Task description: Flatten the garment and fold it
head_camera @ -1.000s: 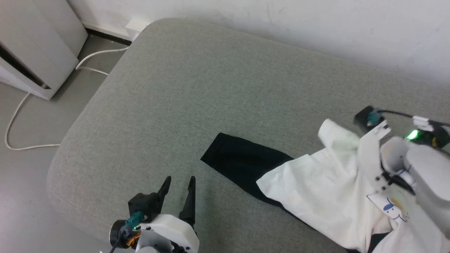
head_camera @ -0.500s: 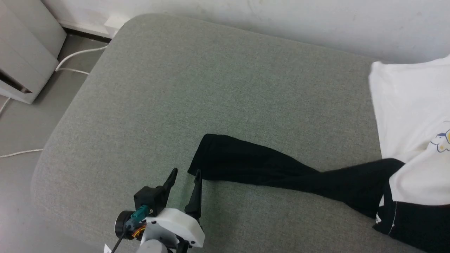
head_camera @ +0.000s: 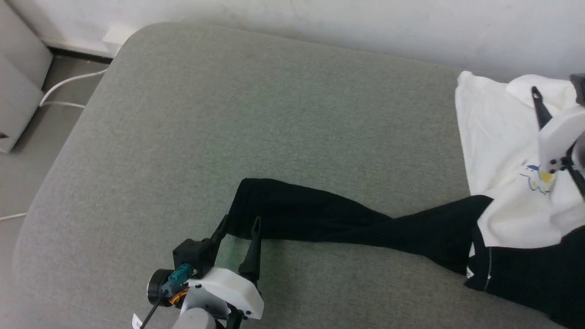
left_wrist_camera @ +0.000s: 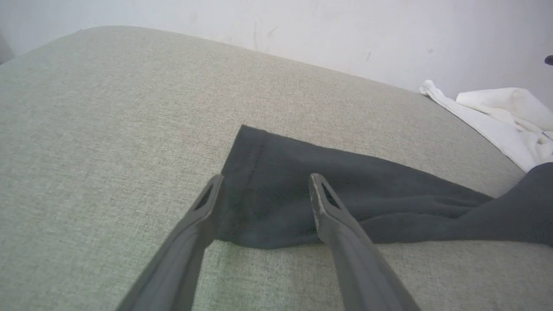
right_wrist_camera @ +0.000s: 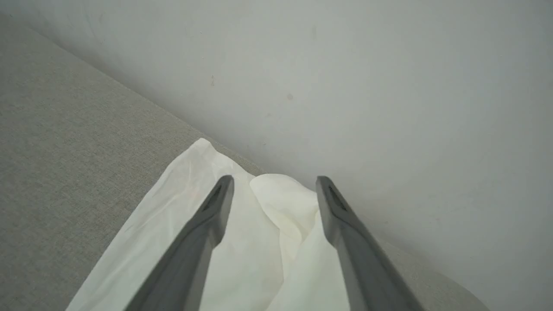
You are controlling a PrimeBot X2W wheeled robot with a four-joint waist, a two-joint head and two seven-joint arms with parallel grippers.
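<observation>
The garment lies on the grey cushion [head_camera: 228, 114]. Its white body [head_camera: 498, 151] is rumpled at the far right by the wall, with a small yellow-and-blue print [head_camera: 539, 176]. One black sleeve [head_camera: 320, 219] stretches left across the cushion. My left gripper [head_camera: 241, 222] is open, its fingers either side of the sleeve's cuff [left_wrist_camera: 259, 172], just above it. My right gripper [right_wrist_camera: 274, 181] is open over the bunched white hem [right_wrist_camera: 276, 203], holding nothing. One right finger [head_camera: 539, 107] shows in the head view.
A white wall [head_camera: 365, 27] runs close behind the cushion. The cushion's rounded edge drops to a grey floor on the left, where a white cable [head_camera: 64, 84] and a pale cabinet [head_camera: 18, 91] stand.
My right gripper carried the white body off the sleeve toward the wall, then opened and let it drop. The black sleeve is now uncovered. The head camera has turned.
</observation>
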